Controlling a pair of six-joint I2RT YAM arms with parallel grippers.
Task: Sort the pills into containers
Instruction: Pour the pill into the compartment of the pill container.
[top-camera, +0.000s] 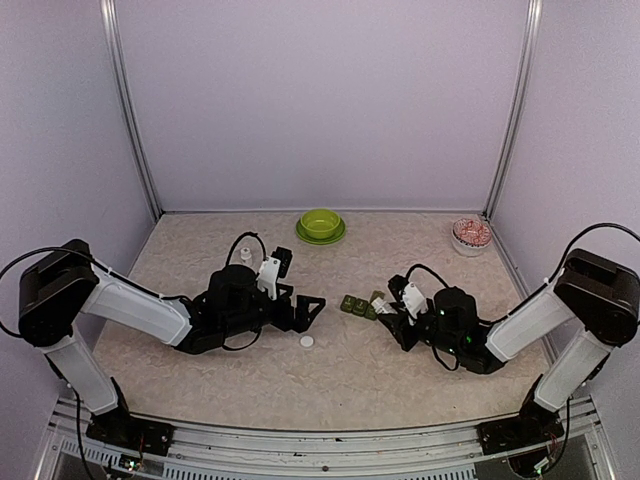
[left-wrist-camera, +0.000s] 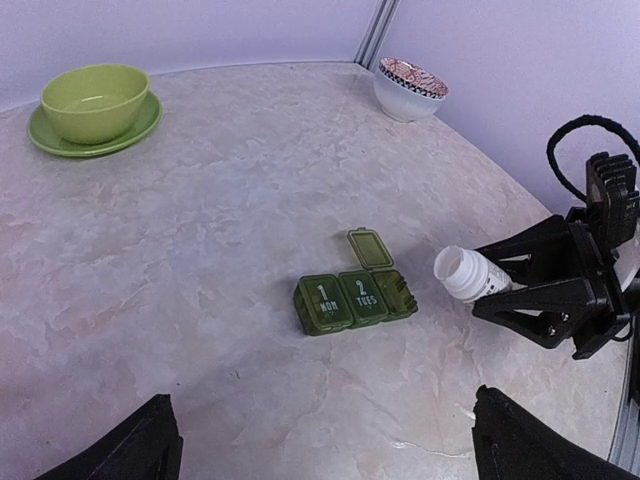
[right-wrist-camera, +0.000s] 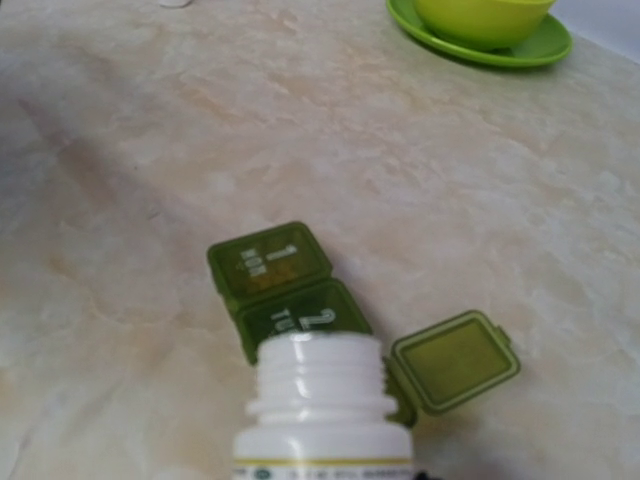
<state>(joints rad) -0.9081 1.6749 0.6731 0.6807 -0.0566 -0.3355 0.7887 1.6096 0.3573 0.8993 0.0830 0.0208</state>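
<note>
The containers are a dark green three-compartment pill box (left-wrist-camera: 355, 298) (top-camera: 357, 305) lying mid-table. Lids "1 MON" and "2 TUES" are down; the third lid (right-wrist-camera: 455, 360) stands flipped open. My right gripper (top-camera: 402, 305) is shut on an uncapped white bottle (left-wrist-camera: 470, 274) (right-wrist-camera: 325, 410), held on its side with its mouth just by the open end of the pill box (right-wrist-camera: 270, 275). My left gripper (left-wrist-camera: 325, 450) (top-camera: 310, 308) hovers open, left of the box, with nothing between its fingers. The pills are out of view.
A flat white cap (top-camera: 306, 342) lies on the table near the left gripper. A second small white bottle (top-camera: 246, 256) stands behind the left arm. A lime green bowl on a saucer (top-camera: 321, 224) and a red-patterned white bowl (top-camera: 471, 235) sit at the back.
</note>
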